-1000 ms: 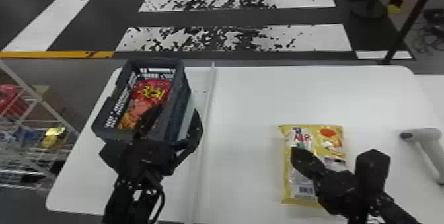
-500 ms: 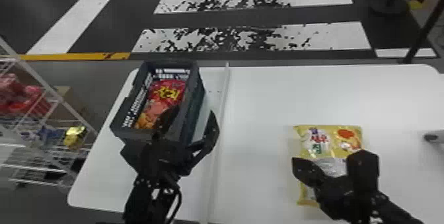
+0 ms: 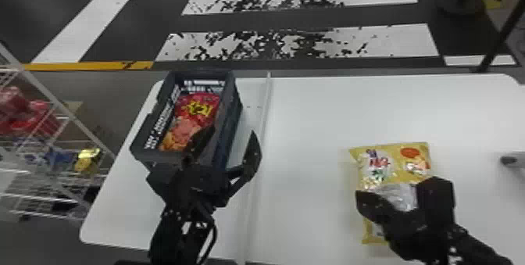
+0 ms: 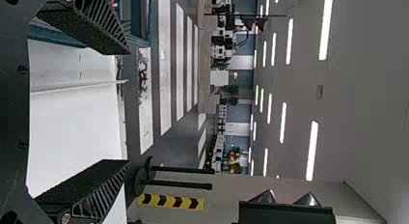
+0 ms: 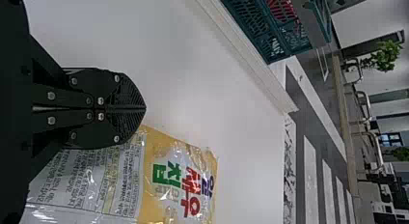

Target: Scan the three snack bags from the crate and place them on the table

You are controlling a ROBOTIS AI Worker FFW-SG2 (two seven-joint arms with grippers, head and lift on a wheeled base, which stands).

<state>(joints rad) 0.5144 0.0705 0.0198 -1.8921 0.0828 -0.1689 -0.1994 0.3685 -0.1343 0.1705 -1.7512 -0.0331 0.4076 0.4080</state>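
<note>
Nearest, at two o'clock, my right gripper [image 5: 144,108] has its fingers pressed together on the yellow snack bag [image 3: 398,172], flat on the table [image 3: 320,127], probably to suit scanning. At eleven, my left gripper [image 3: 233,130] is spread beside the crate [image 3: 230,121], presumably for the red snack bag [image 3: 198,107] inside.
</note>
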